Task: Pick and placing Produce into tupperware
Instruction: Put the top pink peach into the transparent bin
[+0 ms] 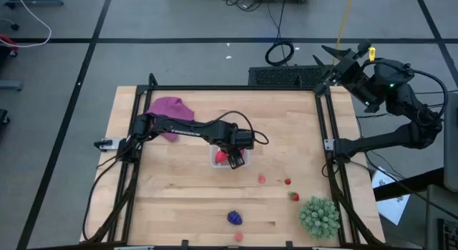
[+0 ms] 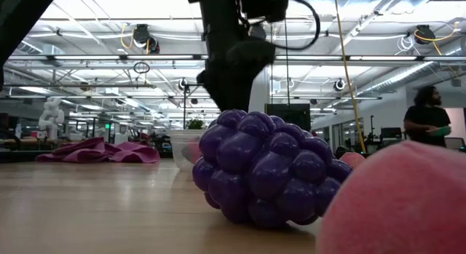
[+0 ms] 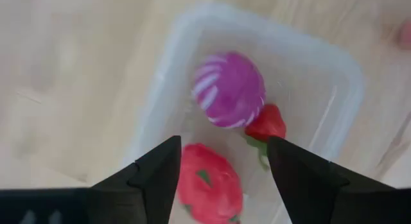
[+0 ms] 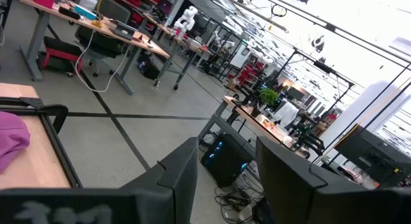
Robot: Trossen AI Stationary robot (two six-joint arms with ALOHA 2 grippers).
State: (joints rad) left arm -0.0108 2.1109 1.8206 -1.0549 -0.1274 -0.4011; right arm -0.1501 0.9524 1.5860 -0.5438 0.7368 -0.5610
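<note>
The clear tupperware point(image 1: 218, 157) stands mid-table, and in the left wrist view the tupperware point(image 3: 334, 76) holds a magenta striped ball point(image 3: 228, 89), a small strawberry point(image 3: 266, 124) and a red fruit point(image 3: 209, 185). My left gripper point(image 3: 223, 142) hangs open just above the tub, over the red fruit. It also shows in the high view as the left gripper point(image 1: 234, 160). Loose on the wood lie a pink fruit point(image 1: 262, 179), a red one point(image 1: 288, 181), a strawberry point(image 1: 293, 196), the dark blue-purple berry point(image 1: 235, 218) and a pale pink fruit point(image 1: 238, 236). My right gripper point(image 1: 325, 64) waits open beyond the table's far right corner.
A green spiky plant point(image 1: 319, 216) sits near the table's near right corner. A purple cloth point(image 1: 170, 108) lies at the far left. Black frame rails point(image 1: 330, 135) run along both sides. In the low view the berry point(image 2: 266, 167) and pale pink fruit point(image 2: 400, 203) loom close, and a person point(image 2: 429, 116) stands far off.
</note>
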